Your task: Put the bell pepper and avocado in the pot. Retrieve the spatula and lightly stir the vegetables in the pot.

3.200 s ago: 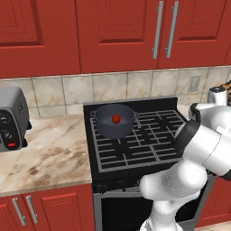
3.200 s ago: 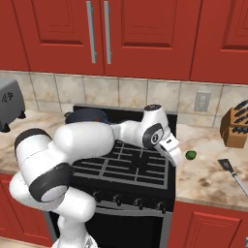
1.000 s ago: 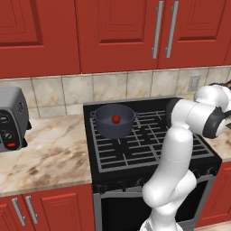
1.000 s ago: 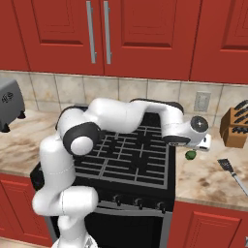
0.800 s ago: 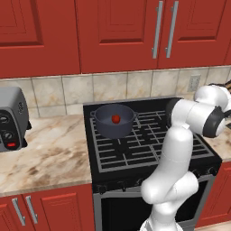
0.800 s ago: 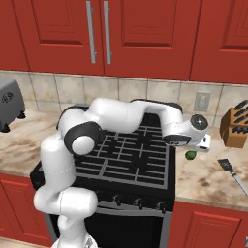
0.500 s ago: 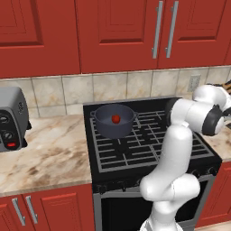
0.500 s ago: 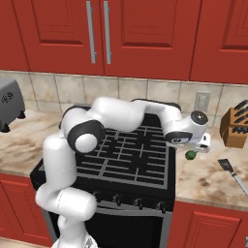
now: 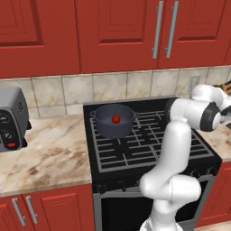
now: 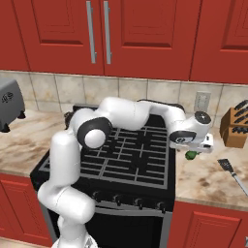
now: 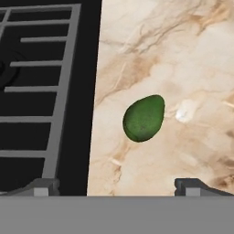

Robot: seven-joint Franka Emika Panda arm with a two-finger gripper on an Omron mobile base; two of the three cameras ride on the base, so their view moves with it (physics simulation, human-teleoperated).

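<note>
Stove [image 9: 149,149] first, since it's the biggest thing here: black grates, with the pot [image 9: 113,122] sitting on the back-left burner. Bell pepper [image 9: 116,119] is already inside it, so that part looks done. Marble table [image 11: 183,68] runs off to the right of the stove, and that's where the rest is waiting. Spatula [image 10: 231,173] lies flat out there near the knife block [image 10: 234,128], untouched, so stirring is a long way off. Gripper [image 11: 116,183] hangs right over the avocado [image 11: 144,118], jaws spread wide with nothing between them. Avocado lies on the marble just beside the stove edge, not grabbed yet. So roughly a third done by my guess: avocado pickup, drop-off, then the spatula bit remain.
</note>
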